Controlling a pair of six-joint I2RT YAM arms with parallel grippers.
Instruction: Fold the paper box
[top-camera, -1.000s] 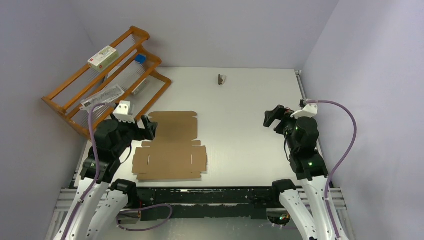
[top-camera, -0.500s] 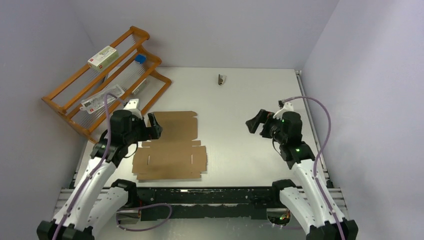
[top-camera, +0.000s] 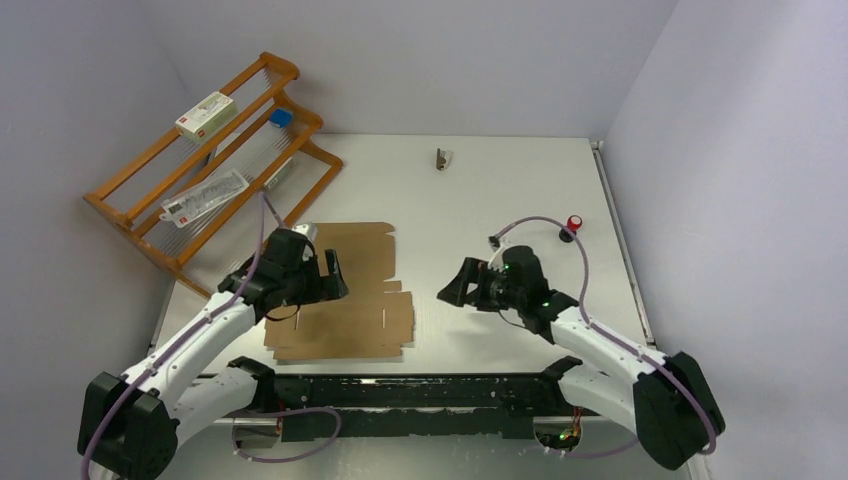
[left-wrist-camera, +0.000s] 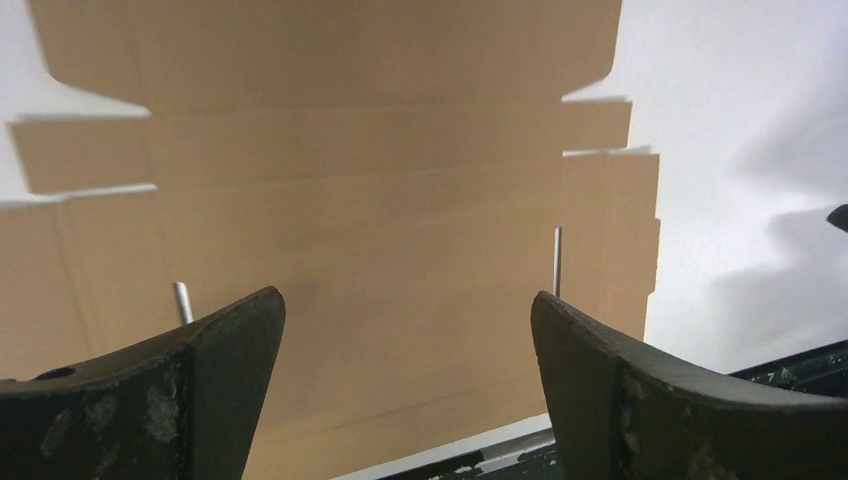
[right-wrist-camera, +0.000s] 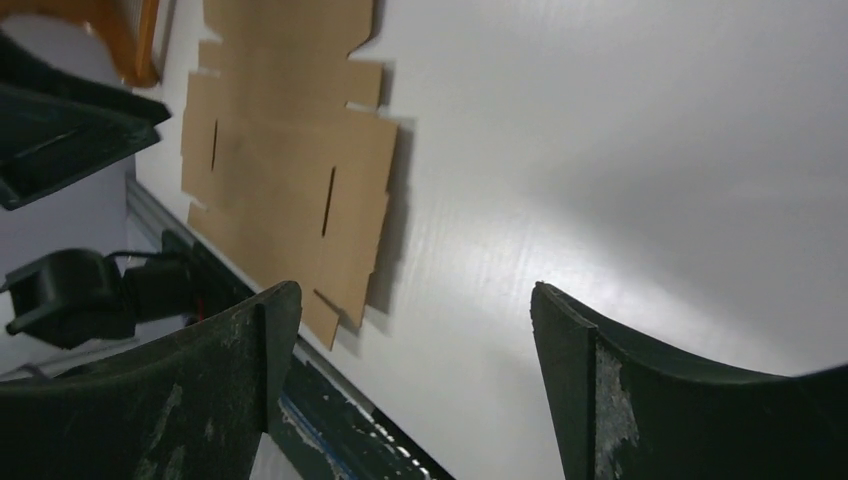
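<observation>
The paper box (top-camera: 345, 300) is a flat brown die-cut sheet with flaps and slits, lying on the white table left of centre. My left gripper (top-camera: 333, 274) hovers over its left-middle part, open and empty. In the left wrist view the sheet (left-wrist-camera: 340, 200) fills the space between the spread fingers (left-wrist-camera: 405, 300). My right gripper (top-camera: 455, 291) is open, low over bare table just right of the sheet and pointing at it. The right wrist view shows the sheet (right-wrist-camera: 290, 170) ahead and to the left of the open jaws (right-wrist-camera: 415, 292), with nothing between them.
A wooden rack (top-camera: 215, 150) at the back left holds a white carton with red print (top-camera: 206, 113), a blue item (top-camera: 281, 117) and a flat packet (top-camera: 205, 197). A small object (top-camera: 442, 158) lies at the back. A red-capped item (top-camera: 574, 222) sits to the right. A black rail (top-camera: 400, 392) lines the near edge.
Both arms have reached out and inward. The left gripper moved right over the sheet. The right gripper swung left and down toward the sheet's right edge, uncovering the red-capped item.
</observation>
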